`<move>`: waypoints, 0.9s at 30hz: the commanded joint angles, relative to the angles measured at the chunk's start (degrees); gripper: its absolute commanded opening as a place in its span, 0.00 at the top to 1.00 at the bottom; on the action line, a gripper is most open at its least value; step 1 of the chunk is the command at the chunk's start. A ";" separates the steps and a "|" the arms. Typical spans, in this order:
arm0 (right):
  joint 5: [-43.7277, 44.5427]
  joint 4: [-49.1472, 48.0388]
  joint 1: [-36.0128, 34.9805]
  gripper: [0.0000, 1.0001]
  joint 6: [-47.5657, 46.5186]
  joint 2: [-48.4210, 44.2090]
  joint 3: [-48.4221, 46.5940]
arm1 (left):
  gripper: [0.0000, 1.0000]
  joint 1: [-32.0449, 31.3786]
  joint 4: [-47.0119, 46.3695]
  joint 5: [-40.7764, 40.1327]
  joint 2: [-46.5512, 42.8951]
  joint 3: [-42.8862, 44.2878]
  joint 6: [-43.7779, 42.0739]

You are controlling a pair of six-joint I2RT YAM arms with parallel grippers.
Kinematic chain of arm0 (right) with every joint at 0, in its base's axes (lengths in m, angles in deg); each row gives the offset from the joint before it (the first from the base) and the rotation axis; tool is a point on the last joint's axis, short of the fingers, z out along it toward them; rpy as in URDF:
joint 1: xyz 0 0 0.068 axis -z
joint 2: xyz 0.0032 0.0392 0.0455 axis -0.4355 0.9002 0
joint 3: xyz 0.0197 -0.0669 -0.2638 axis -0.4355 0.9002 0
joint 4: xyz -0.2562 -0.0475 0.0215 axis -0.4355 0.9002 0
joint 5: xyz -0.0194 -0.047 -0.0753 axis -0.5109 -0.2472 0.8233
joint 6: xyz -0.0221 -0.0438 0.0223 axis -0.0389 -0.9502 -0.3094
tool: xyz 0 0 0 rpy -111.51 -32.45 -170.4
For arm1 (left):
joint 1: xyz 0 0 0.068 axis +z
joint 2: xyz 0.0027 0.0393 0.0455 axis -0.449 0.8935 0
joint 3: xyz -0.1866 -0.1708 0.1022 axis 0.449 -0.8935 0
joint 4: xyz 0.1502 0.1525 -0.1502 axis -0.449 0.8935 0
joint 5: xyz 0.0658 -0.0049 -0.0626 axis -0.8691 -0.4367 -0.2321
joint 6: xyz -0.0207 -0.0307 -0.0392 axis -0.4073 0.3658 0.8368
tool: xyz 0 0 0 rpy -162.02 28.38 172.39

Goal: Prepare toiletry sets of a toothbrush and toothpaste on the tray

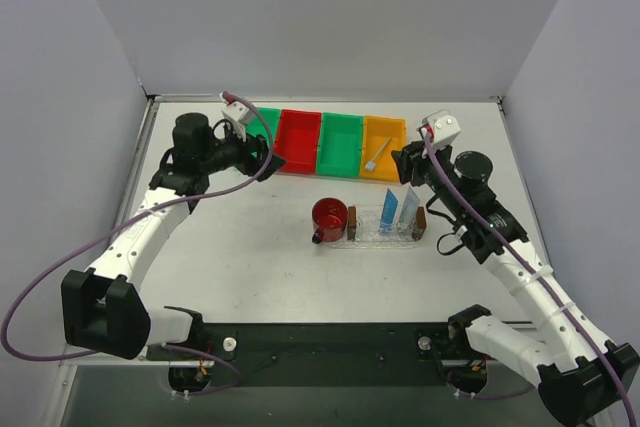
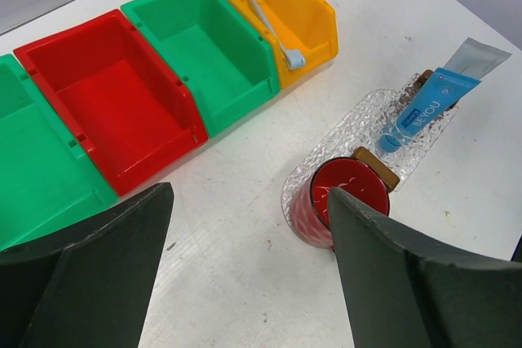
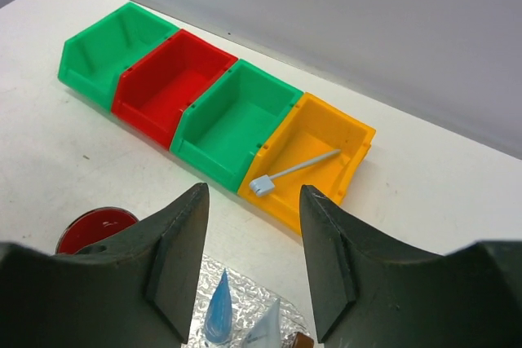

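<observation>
Top view: both toothpaste tubes (image 1: 398,209) lay on the tray (image 1: 370,234), mid-frame, so that half looked done. The toothbrush (image 1: 377,155) lay in the yellow bin (image 1: 384,127), upper centre-right. A red cup (image 1: 329,217) stood at the tray's left end.

Left wrist view: your left gripper (image 2: 249,201) hung over bare table (image 2: 245,144), jaws wide and empty.

Right wrist view: your right gripper (image 3: 253,201) had its jaws parted and empty. The toothbrush lay ahead, hemmed in by the bin walls.

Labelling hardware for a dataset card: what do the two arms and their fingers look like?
The left arm and right arm have white links with black joints. A purple cable trails along each; a small white box tops each wrist. The fingers are matte black wedges.
</observation>
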 commanded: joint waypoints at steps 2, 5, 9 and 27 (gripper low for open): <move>2.80 3.15 0.78 0.55 -0.48 4.87 -6.50 | 0.13 0.40 1.13 -2.04 0.63 2.90 -1.49; 3.85 4.91 1.40 0.55 1.27 9.35 -11.33 | 0.12 0.40 2.01 -2.92 0.71 2.91 -1.67; 6.23 8.34 2.36 0.56 4.70 17.34 -18.54 | 0.12 0.40 2.37 -3.62 0.10 1.94 -1.67; 9.66 19.06 4.56 0.66 17.88 51.44 -41.04 | 0.12 0.14 2.28 -4.59 -1.83 -1.84 -4.48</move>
